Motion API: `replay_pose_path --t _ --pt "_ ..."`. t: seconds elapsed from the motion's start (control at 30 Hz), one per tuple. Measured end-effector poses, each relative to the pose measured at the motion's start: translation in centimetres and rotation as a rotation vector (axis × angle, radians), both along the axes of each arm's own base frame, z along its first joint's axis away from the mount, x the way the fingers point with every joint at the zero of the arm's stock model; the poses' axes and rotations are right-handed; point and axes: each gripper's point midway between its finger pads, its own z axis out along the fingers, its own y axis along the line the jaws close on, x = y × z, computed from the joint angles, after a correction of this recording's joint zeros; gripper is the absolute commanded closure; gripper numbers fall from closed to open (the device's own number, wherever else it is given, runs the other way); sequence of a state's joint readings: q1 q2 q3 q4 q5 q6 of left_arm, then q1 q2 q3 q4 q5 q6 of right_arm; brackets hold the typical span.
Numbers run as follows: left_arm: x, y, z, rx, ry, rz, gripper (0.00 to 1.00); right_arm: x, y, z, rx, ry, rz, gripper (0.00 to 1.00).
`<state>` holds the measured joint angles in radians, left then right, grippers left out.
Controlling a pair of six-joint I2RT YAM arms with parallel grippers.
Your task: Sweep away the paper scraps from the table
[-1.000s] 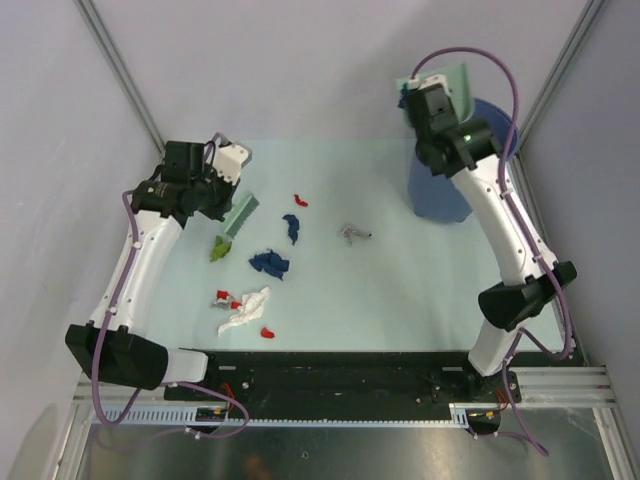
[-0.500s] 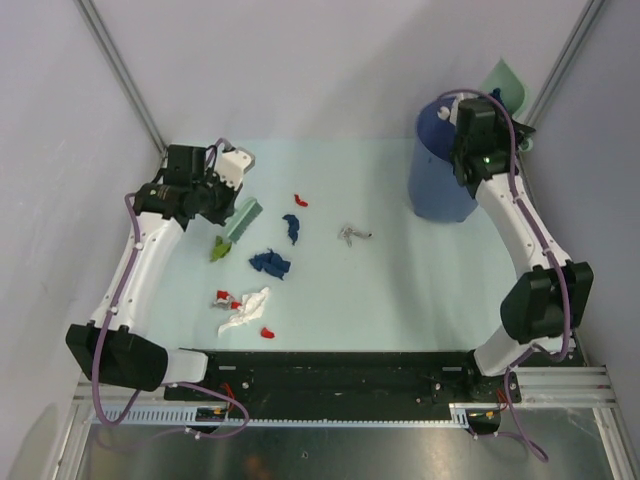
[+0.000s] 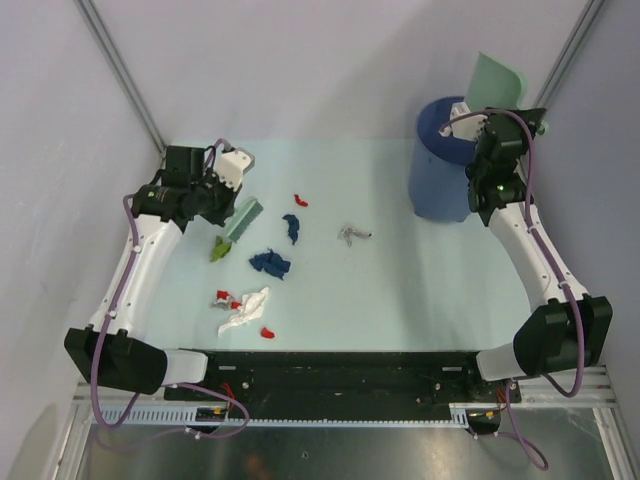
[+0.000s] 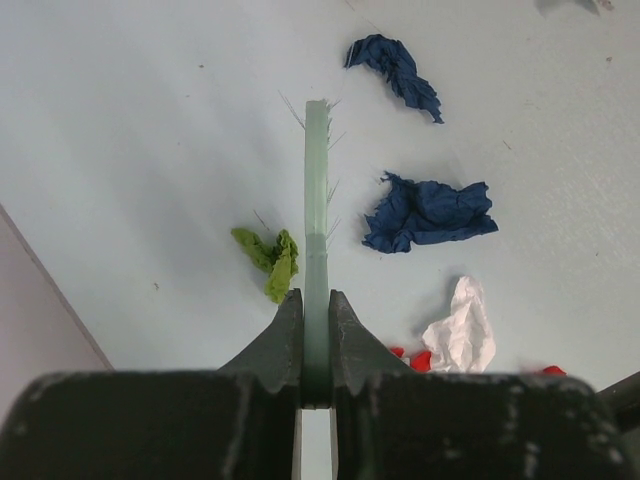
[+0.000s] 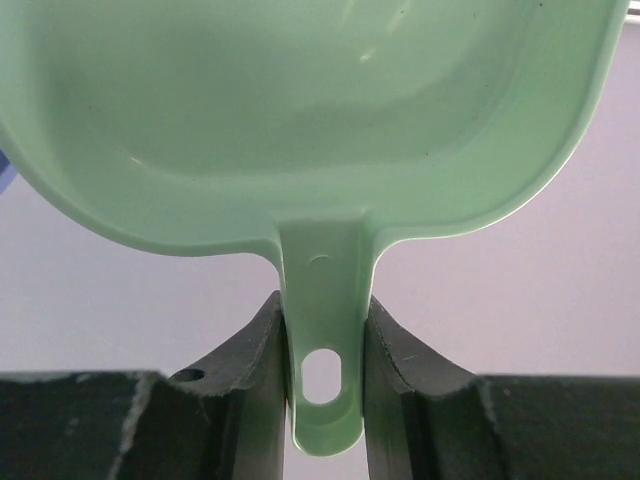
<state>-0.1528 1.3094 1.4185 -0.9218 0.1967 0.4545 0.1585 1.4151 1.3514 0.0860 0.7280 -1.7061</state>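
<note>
Change: the right arm (image 3: 520,230) has swung toward the right edge of the top view. It has carried the dustpan (image 3: 495,80) across the mouth of the blue bin (image 3: 436,185), and the pan now stands nearly on edge above the bin's far right rim.
Unchanged: the left arm (image 3: 140,270), the brush (image 3: 243,216) and every scrap lie as they did a second ago.
Meaning: this looks like the tail of a tipping move over the bin. The pan must come back down to the table (image 3: 430,285) before another load, and most of the sweeping seems still to be done.
Right jaws: clenched on the dustpan's handle, one on either side of its hanging hole.
Left jaws: clenched on the brush's back, holding it on edge.
Paper scraps (image 3: 269,263): all are on the table in the left half of the top view. They are two dark blue wads, a white crumple (image 3: 245,308), red bits, and a green piece (image 3: 220,249) just beside the brush. A grey one (image 3: 352,233) lies apart, nearer the centre.
Top view only: the bin, both arms, and where the pan sits relative to the bin.
Left wrist view only: the brush stands between the green piece on its left and the blue wads on its right. Whether the bristles touch the table cannot be told.
Right wrist view only: the pan's hollow, which looks bare.
</note>
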Motion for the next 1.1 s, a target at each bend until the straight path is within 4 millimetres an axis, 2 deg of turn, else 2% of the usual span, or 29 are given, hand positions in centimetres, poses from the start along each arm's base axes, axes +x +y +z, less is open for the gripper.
replay_pose_path --t 0.2,0.3,0.43,0.47,0.53,0.6,0.67,0.77,0.83,0.9,0.97,1.03,1.1 --pt "-0.1 0.0 0.1 0.0 -0.004 0.001 1.0 0.3 0.1 1.0 0.021 -0.096 -0.02 1.0" --pt "-0.1 0.0 0.3 -0.001 -0.01 0.001 1.0 0.1 2.1 3.3 0.157 -0.222 -0.001 1.0" --pt "-0.2 0.0 0.5 -0.004 -0.015 0.001 1.0 -1.3 8.9 8.1 0.499 -0.409 0.187 1.0" --pt "-0.2 0.0 0.5 -0.004 -0.014 0.002 1.0 -2.3 11.3 9.1 0.608 -0.445 0.256 1.0" --pt "-0.2 0.0 0.5 -0.006 -0.013 0.001 1.0 -4.8 15.2 9.7 0.794 -0.454 0.365 1.0" --pt "-0.3 -0.2 0.5 -0.014 -0.012 -0.002 1.0 -7.1 18.5 8.6 0.96 -0.403 0.447 1.0" --pt "-0.3 -0.3 0.5 -0.02 -0.01 -0.005 1.0 -8.4 21.7 5.5 1.112 -0.285 0.495 1.0" --pt "-0.3 -0.3 0.4 -0.02 -0.008 -0.004 1.0 -9.2 25.2 -1.8 1.26 -0.061 0.484 1.0" --pt "-0.4 -0.3 0.1 -0.019 -0.002 -0.004 1.0 -10.3 27.4 -8.8 1.321 0.135 0.419 1.0" --pt "-0.5 -0.2 -0.3 -0.017 0.009 -0.004 1.0 -12.0 29.2 -16.7 1.317 0.357 0.299 1.0" --pt "-0.6 -0.2 -0.6 -0.016 0.017 -0.004 1.0 -14.4 29.7 -23.1 1.286 0.533 0.167 1.0" --pt "-0.7 -0.2 -0.8 -0.016 0.022 -0.004 1.0 -17.1 29.4 -27.5 1.249 0.67 0.044 1.0" --pt "-0.7 -0.2 -0.9 -0.015 0.026 -0.004 1.0 -19.0 28.9 -29.5 1.234 0.741 -0.028 1.0"
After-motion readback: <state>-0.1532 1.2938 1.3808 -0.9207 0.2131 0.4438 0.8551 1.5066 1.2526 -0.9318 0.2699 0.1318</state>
